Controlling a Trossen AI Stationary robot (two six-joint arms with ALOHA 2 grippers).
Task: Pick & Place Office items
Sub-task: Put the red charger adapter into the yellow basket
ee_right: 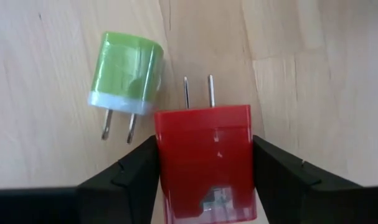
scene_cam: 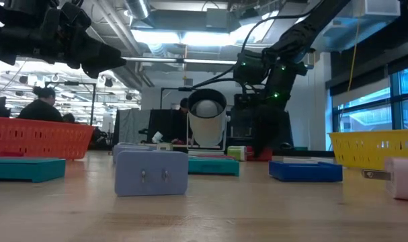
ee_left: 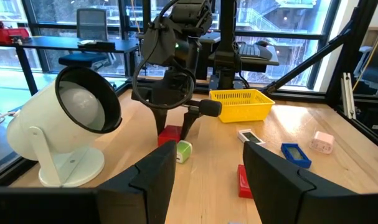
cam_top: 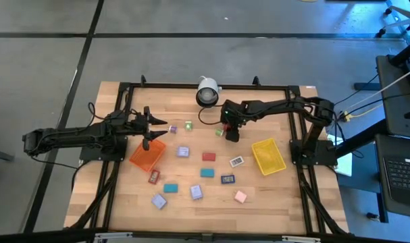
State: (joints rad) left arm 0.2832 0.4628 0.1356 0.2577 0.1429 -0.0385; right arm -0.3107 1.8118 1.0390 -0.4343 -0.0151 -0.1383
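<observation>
Red item: translucent red plug block (ee_right: 206, 160) with two metal prongs, flat on the wooden table (cam_top: 272, 196) near the back centre, seen between the right gripper's fingers.
Right gripper: (ee_right: 204, 168) lowered over the red plug block, a dark finger against each side; contact looks made, firm clamp cannot be confirmed.
Green item: green plug (ee_right: 125, 74) with a white base and two prongs, lying tilted just beside the red plug block, apart from it.
Left gripper: (cam_top: 152, 131) held above the back edge of the orange tray (cam_top: 146, 155), fingers parted, nothing between them.
Other items: teal, lavender, pink, dark blue and white-labelled pieces scattered mid-table between the orange tray and yellow tray (cam_top: 268, 156).
Lamp: white lamp (cam_top: 207, 90) at the back edge.
</observation>
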